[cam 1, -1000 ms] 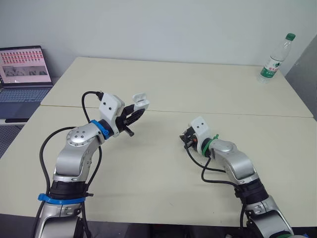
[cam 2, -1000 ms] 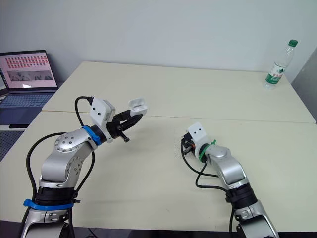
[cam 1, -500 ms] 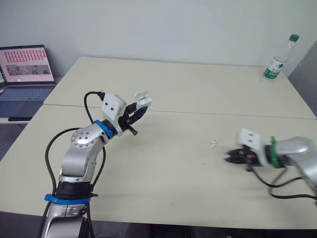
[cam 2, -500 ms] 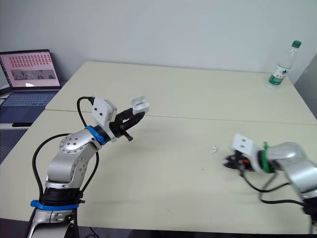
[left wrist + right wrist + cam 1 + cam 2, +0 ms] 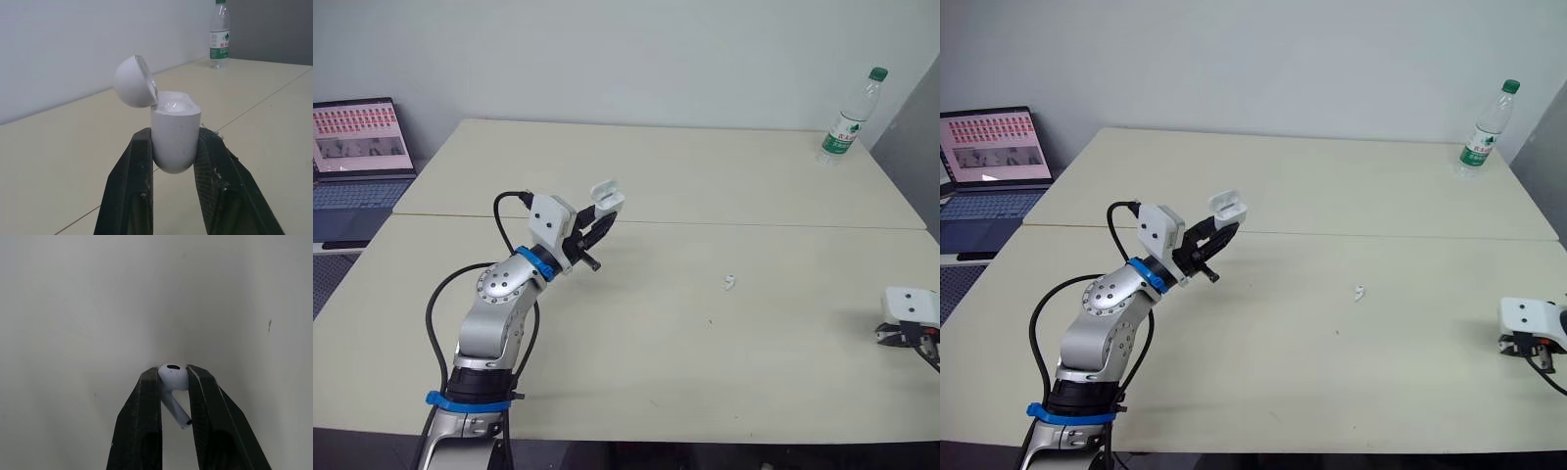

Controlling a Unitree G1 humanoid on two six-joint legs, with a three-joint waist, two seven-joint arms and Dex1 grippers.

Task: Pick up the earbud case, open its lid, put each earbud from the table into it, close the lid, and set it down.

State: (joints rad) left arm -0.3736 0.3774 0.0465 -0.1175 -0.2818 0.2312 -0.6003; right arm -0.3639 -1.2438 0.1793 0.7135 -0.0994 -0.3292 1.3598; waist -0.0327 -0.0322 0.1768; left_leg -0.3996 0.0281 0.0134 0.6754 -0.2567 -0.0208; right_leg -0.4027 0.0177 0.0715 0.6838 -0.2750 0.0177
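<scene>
A white earbud case is held above the table, upright, with its lid swung open. My left gripper is shut on the case's lower body; the same gripper stands left of the table's middle. One white earbud lies loose on the table right of centre. Far to the right, low over the table, my right gripper is shut on a second earbud, pinched between its fingers with the stem pointing down.
A plastic water bottle stands at the table's back right corner. An open laptop sits on a lower surface to the left. A seam runs across the table between its two halves.
My right arm has swung from the table's middle out to the far right edge, carrying an earbud; the other earbud now lies uncovered. The left gripper still holds the open case.
</scene>
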